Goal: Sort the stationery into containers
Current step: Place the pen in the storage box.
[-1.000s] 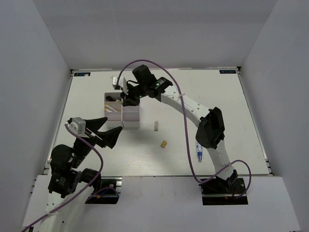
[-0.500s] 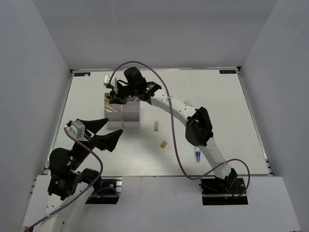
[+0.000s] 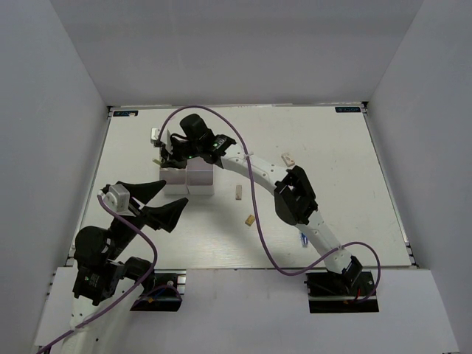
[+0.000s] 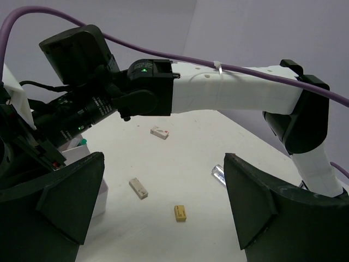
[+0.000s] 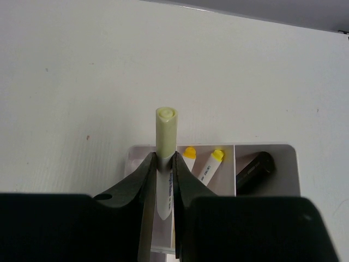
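Honestly, my biggest worry is the right arm: it reaches far over to the left side, and if I lower it from that stretch the wrist could bump the light organizer box and shove it. The left claw waits near the box, spread wide and empty, so it would not steady anything.

Next comes the drop. The right claw is pinched tight on a white pen with a pale yellow-green cap. It holds it above the compartment beside the one where two yellow-capped pens lie. The cap end pokes past the box's far rim, so letting go now could leave the pen across the rim or rolling off.

Pale grey walls close in three sides of the room. The desk is plain white and looks smooth, so anything dropped could skid. Three eraser blocks and a blue-tipped tube lie loose on it.
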You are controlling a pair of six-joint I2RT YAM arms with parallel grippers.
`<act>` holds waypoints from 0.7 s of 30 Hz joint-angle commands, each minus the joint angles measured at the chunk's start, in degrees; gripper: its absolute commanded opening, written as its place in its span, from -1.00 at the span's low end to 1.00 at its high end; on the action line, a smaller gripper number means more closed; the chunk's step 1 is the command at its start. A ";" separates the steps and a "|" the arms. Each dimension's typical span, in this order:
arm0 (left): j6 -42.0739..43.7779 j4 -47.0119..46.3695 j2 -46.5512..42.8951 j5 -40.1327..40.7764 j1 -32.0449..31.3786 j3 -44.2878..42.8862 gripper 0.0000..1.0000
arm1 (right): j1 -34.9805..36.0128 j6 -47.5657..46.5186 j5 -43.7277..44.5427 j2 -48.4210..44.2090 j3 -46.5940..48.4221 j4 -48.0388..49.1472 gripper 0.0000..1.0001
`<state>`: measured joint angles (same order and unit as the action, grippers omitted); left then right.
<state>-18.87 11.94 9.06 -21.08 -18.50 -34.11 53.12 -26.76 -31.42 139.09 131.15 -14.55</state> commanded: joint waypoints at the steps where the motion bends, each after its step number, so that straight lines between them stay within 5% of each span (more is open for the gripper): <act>1: 0.59 -0.61 -0.09 -0.89 0.31 0.53 1.00 | -0.83 -1.80 1.45 0.05 0.94 3.04 -1.00; 8: 0.59 -0.61 -0.09 -1.42 0.31 0.53 1.00 | -0.39 0.48 -6.44 -3.03 2.09 -1.44 -1.00; 21: 0.59 -0.61 -0.09 -1.42 0.31 0.53 1.00 | -0.65 -0.04 -7.51 -5.14 2.62 -3.47 -1.00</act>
<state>-18.87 11.94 9.06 -21.78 -18.50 -34.11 52.58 -26.17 -36.36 139.00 131.15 -17.23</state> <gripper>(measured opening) 0.997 0.189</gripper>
